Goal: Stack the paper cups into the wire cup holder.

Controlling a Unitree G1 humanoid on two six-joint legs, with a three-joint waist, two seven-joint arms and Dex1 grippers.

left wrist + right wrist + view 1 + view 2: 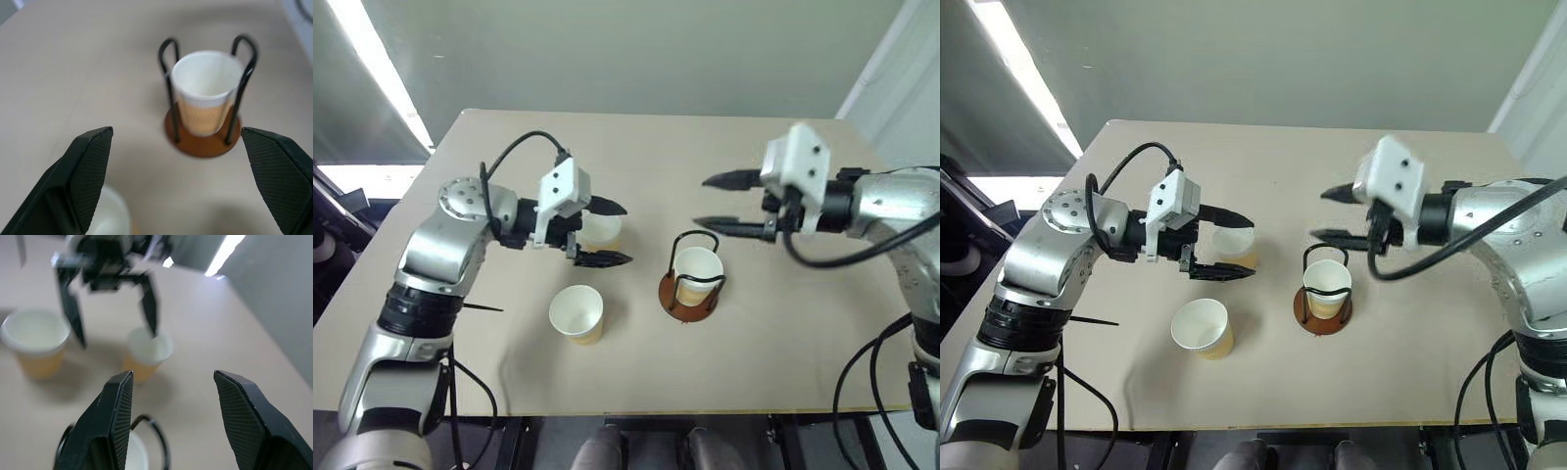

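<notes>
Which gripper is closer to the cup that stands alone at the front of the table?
The left. The left gripper hovers open just behind the front cup, over another cup. The right gripper is open farther away, beyond the wire cup holder.

left arm: reaches in from the table's left edge, left gripper (604, 233) pointing right, fingers spread wide, empty | right arm: from the right edge, right gripper (722, 203) pointing left, fingers apart, empty

3 paper cups (578, 313) (1 in holder), 1 wire cup holder (689, 294).
</notes>
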